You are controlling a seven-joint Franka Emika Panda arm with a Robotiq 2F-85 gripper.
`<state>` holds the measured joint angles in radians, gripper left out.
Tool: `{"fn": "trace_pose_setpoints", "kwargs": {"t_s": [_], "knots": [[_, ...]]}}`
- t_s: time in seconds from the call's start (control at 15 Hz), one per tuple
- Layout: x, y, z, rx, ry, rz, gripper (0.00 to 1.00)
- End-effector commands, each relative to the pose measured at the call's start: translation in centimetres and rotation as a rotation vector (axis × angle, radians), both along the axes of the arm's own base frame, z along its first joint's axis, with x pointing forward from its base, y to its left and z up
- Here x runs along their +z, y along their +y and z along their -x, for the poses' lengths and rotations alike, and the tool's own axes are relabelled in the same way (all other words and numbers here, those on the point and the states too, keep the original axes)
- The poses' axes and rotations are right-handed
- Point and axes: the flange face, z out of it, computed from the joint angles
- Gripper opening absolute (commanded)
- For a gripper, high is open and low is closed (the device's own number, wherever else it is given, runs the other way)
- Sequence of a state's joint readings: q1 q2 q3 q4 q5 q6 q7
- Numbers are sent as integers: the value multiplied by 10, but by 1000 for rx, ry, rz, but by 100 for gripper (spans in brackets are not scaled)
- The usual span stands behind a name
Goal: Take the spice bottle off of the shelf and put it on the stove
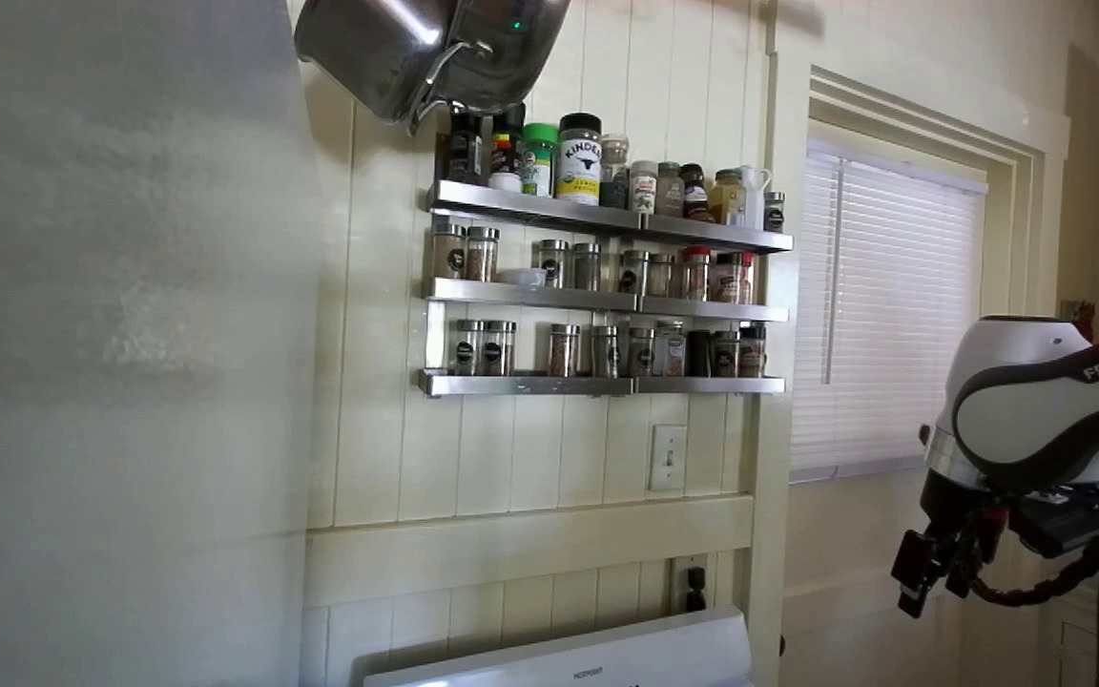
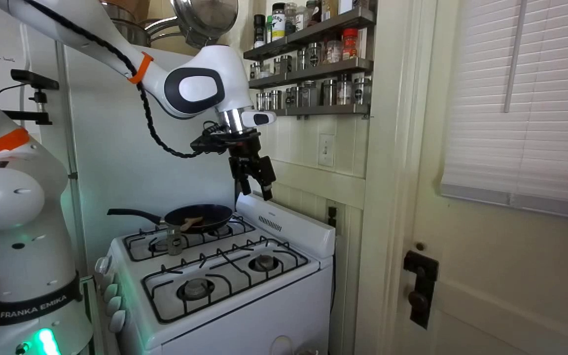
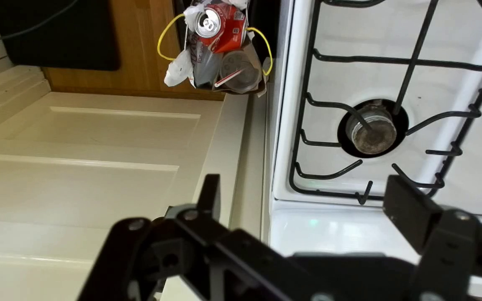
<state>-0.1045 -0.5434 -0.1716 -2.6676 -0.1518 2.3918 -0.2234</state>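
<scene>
The shelf [image 1: 530,385] is a three-tier silver rack on the wall, lined with jars; it also shows in an exterior view [image 2: 326,110]. A small dark bottle [image 1: 698,354] stands upright on its bottom tier; other dark-capped bottles stand on the top tier, so I cannot tell which is the spice bottle. The white stove [image 2: 136,268] shows its back panel in an exterior view [image 1: 607,660] and a burner corner in the wrist view [image 3: 349,79]. My gripper [image 2: 257,192] is open and empty, pointing down above the stove's back panel, below the shelf; it also shows in an exterior view [image 1: 936,593] and the wrist view [image 3: 303,188].
A frying pan [image 2: 221,217] with a wooden utensil sits on the far back burner. A small labelled jar [image 2: 174,241] stands on the stove. Pots [image 1: 473,57] hang near the shelf's top left. A refrigerator [image 2: 151,148] stands beside the stove. A trash bag [image 3: 228,46] is beside the stove.
</scene>
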Motion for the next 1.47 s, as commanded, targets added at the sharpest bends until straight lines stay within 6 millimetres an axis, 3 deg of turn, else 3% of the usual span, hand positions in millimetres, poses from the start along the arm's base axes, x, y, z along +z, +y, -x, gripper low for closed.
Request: {"fn": "trace_pose_setpoints", "kwargs": {"t_s": [0.0,0.13,0.27,0.6,0.73,1.13,1.4], "knots": [[1,0,0,0,1,0,100],[1,2,-6,-2,-13,4,100],[12,8,-27,-17,-70,2,100],[83,32,-81,-27,-240,0,100],[109,49,-94,-28,-260,-18,100],[134,78,-76,-44,-170,-111,100],[183,99,-78,16,-207,-103,100]]}}
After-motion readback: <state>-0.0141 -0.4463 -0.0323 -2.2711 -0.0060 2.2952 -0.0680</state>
